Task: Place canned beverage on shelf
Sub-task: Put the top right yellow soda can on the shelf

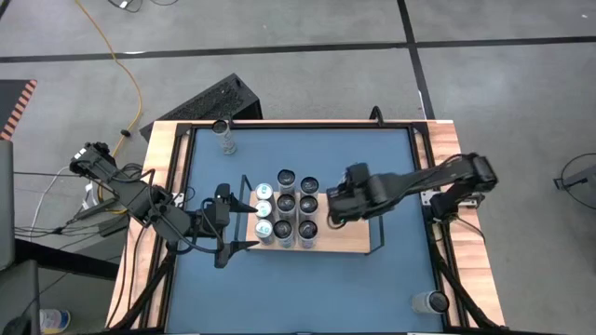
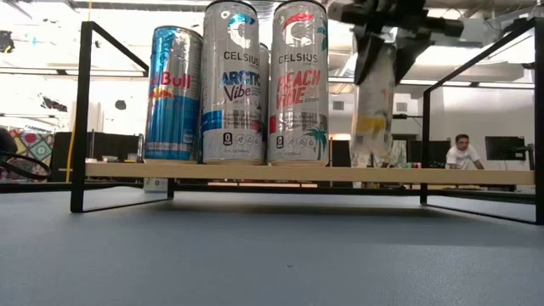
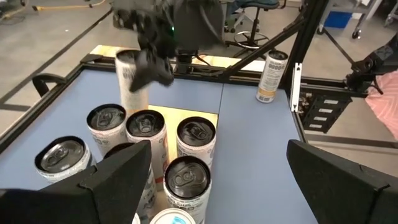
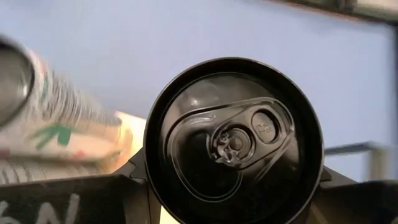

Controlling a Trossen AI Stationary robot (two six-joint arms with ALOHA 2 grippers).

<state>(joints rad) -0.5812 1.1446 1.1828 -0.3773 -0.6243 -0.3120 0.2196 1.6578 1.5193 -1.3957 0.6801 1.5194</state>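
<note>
high: right gripper [image 1: 337,207] clamps a can [image 1: 332,208] over the shelf [image 1: 358,237], beside the can cluster [image 1: 286,216].
low: can bottom at board level; could clip neighbours, topple.
left wrist: left gripper [image 3: 211,180] wide, empty, at shelf's end rail.

A yellow cable [image 1: 119,70] lies in curves on the grey floor [image 1: 307,23] behind the desk [image 1: 391,149]. A black perforated box [image 1: 212,100] stands at the desk's far left corner. In the room behind, a person [image 2: 463,153] sits among office chairs [image 3: 249,18].
</note>
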